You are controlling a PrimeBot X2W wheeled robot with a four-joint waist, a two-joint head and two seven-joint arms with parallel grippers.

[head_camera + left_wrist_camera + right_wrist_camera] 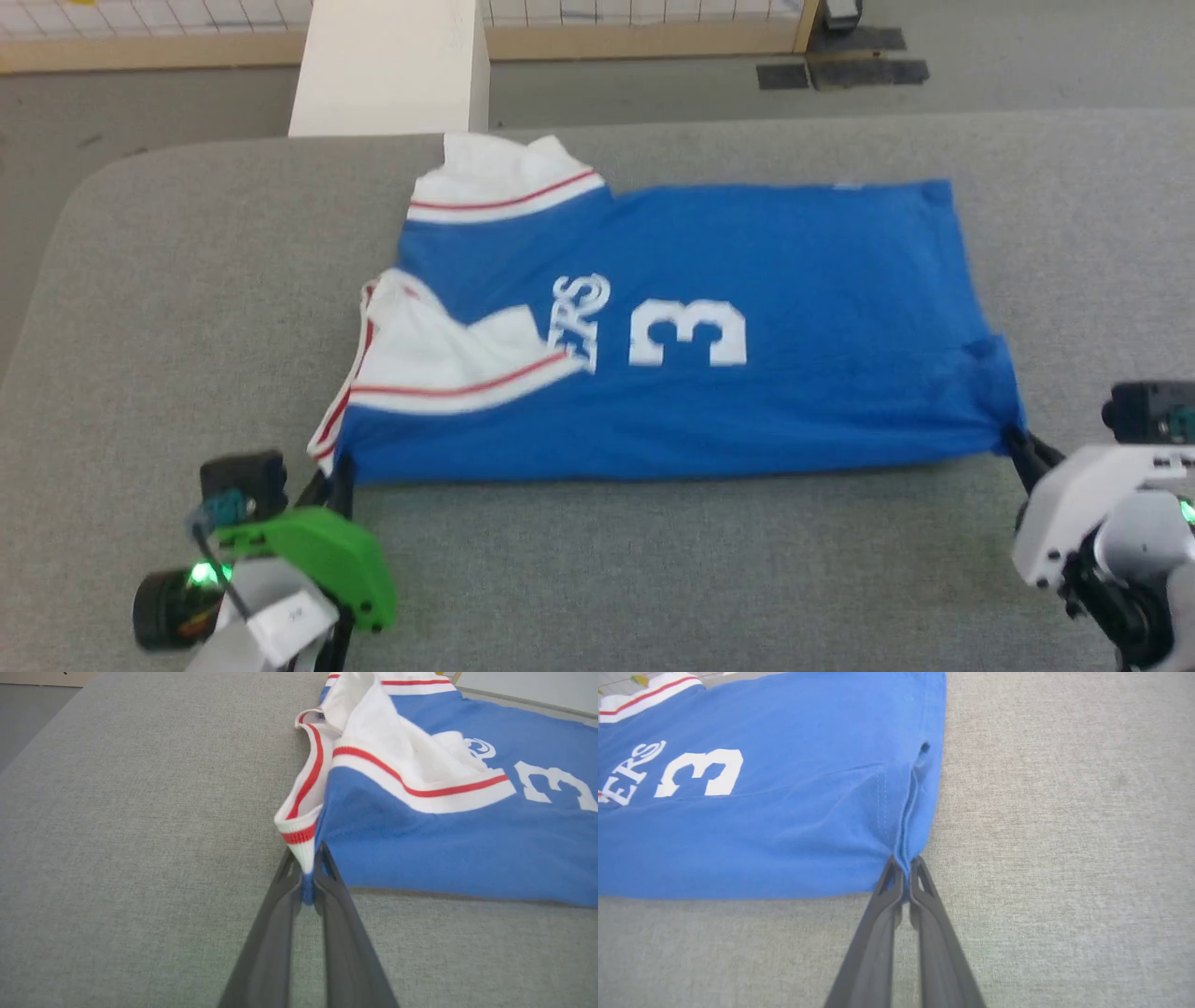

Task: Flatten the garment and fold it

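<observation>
Garment [775, 261] lay part-folded, lengthwise across table [168, 308]; left gripper [309, 884] clamped on its near collar-end corner, right gripper [906, 877] on its near hem corner, evidently to hold that edge taut for folding

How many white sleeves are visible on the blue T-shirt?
2. One white red-striped sleeve lies at the far edge of the royal-blue jersey T-shirt; the other sleeve is folded over its front, beside the ERS lettering.

Bright even overhead light, soft faint shadows, slight blur, wide-angle wrist distortion
</observation>
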